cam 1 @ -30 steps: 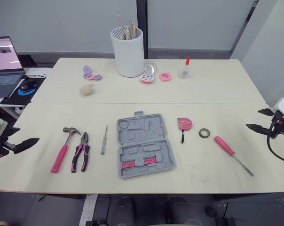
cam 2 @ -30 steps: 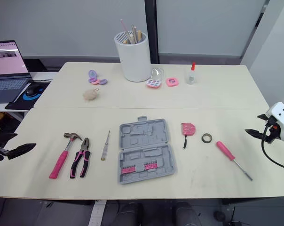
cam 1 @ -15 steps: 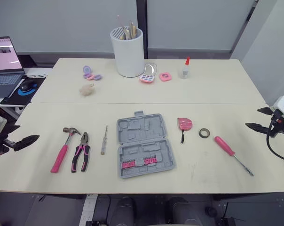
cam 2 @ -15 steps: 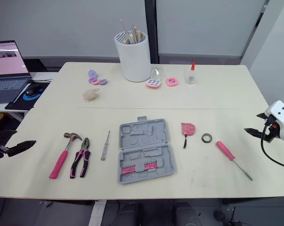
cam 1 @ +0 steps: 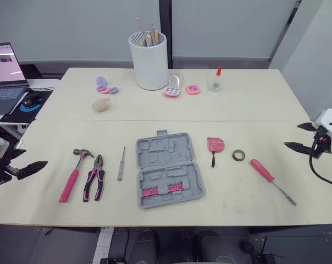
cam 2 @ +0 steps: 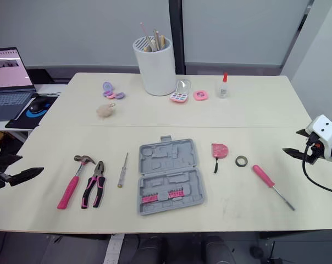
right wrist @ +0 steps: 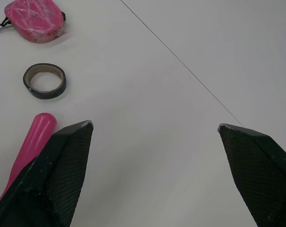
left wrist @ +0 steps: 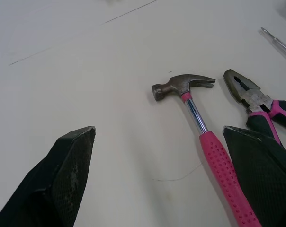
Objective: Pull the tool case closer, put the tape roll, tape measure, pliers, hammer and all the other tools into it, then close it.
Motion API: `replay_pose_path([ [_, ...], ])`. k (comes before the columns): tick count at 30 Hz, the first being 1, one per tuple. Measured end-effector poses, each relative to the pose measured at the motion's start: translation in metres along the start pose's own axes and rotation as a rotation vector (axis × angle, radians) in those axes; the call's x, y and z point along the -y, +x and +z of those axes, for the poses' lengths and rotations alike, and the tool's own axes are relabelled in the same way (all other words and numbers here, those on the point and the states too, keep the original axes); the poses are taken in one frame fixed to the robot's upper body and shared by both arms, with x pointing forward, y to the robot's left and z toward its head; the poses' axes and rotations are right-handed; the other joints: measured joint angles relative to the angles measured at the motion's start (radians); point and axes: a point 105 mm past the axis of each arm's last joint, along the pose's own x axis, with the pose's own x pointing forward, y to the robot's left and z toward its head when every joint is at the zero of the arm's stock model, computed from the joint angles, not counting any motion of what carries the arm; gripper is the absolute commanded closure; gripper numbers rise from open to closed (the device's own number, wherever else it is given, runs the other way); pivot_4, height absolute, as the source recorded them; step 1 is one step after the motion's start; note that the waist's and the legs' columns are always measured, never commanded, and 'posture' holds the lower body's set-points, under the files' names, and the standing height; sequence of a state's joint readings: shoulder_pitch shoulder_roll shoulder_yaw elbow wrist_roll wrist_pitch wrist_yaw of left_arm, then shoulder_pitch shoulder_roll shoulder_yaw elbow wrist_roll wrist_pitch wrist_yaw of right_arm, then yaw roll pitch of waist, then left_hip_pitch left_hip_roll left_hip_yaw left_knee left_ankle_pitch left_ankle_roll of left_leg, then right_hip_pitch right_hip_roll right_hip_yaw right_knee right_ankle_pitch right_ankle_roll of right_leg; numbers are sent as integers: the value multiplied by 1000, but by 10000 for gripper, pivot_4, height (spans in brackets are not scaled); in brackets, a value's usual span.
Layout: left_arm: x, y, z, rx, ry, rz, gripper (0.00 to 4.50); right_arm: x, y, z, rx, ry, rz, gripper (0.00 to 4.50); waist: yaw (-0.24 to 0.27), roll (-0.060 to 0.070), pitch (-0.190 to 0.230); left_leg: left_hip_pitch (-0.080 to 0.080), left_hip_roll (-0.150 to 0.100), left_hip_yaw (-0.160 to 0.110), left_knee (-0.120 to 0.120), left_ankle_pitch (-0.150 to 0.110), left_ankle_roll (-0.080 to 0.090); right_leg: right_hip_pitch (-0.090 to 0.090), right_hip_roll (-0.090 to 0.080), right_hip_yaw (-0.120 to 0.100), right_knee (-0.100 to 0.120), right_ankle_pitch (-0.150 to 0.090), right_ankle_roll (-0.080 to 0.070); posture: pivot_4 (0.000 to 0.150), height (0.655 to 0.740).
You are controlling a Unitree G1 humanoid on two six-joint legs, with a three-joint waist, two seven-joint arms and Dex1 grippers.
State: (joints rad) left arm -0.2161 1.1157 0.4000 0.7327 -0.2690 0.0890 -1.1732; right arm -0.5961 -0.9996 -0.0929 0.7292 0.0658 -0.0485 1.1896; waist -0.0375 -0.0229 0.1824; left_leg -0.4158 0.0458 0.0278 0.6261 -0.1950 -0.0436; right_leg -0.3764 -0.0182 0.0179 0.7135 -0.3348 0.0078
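The grey tool case (cam 1: 169, 170) lies open in the middle of the near table half, with pink bits in its front row. To its left lie a thin screwdriver (cam 1: 121, 163), pink-handled pliers (cam 1: 95, 179) and a pink-handled hammer (cam 1: 73, 175). To its right are the pink tape measure (cam 1: 215, 145), the dark tape roll (cam 1: 239, 155) and a pink screwdriver (cam 1: 270, 179). My left gripper (cam 1: 29, 158) hovers open at the table's left edge, just left of the hammer (left wrist: 195, 118). My right gripper (cam 1: 295, 136) is open at the right edge, apart from the tape roll (right wrist: 44, 80).
At the back stand a white pot of brushes (cam 1: 150, 60), a glue bottle (cam 1: 216, 80), small pink cases (cam 1: 182, 89), purple pieces (cam 1: 105, 86) and a fluffy ball (cam 1: 101, 104). A laptop (cam 1: 5, 77) and mouse (cam 1: 31, 99) sit on a side desk at the left.
Both grippers have shifted only slightly at the table's edges and stay open. The tools and the case have not moved.
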Motion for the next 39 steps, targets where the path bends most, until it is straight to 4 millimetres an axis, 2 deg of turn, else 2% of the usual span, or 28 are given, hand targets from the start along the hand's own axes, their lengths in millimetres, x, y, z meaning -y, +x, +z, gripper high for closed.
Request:
replay_pose_path([
  [2, 10, 2, 12, 16, 28, -53, 9218, -10, 9, 13, 23, -43, 44, 6142, 0, 0, 0, 0, 0, -1, 1, 0, 0, 0, 0, 0, 0, 0, 0, 1500, 7400],
  [7, 48, 13, 47, 70, 144, -181, 25318, -44, 36, 39, 45, -153, 160, 21923, 2, 0, 0, 0, 0, -1, 1, 0, 0, 1, 0, 1, 0, 0, 0, 1500, 7400],
  [10, 87, 33, 51, 74, 200, -293, 35461, -69, 54, 59, 66, -230, 228, 28608, 2, 0, 0, 0, 0, -2, 1, 0, 0, 1, 1, 1, 0, 0, 0, 1500, 7400],
  [13, 112, 51, 42, 29, 252, -352, 45000, -95, 72, 74, 90, -257, 287, 35717, 2, -1, 0, 0, 1, -2, 1, 0, 0, 0, 3, 1, 0, 0, 0, 1500, 7400],
  [18, 145, 76, 34, -2, 312, -432, 45000, -126, 102, 86, 86, -298, 347, 44788, 4, -1, 0, -1, 0, -2, 2, 0, 0, 0, 4, 2, 0, 0, 0, 1500, 7400],
  [23, 166, 94, 30, -8, 342, -474, 45000, -145, 119, 95, 94, -344, 373, 44788, 5, -2, 0, -2, 1, -4, 2, 0, 0, 0, 5, 2, 0, 0, 0, 1500, 7400],
  [28, 181, 111, 26, -15, 349, -490, 45000, -166, 136, 94, 76, -373, 423, 44788, 5, -2, 0, -2, 1, -4, 2, 0, 0, 0, 7, 2, 0, 0, 0, 1500, 7400],
  [39, 184, 125, 22, -31, 342, -483, 45000, -179, 153, 85, 29, -441, 456, 44788, 5, -2, 0, -2, 1, -5, 2, 0, 0, 0, 10, 2, 0, 0, 0, 1500, 7400],
])
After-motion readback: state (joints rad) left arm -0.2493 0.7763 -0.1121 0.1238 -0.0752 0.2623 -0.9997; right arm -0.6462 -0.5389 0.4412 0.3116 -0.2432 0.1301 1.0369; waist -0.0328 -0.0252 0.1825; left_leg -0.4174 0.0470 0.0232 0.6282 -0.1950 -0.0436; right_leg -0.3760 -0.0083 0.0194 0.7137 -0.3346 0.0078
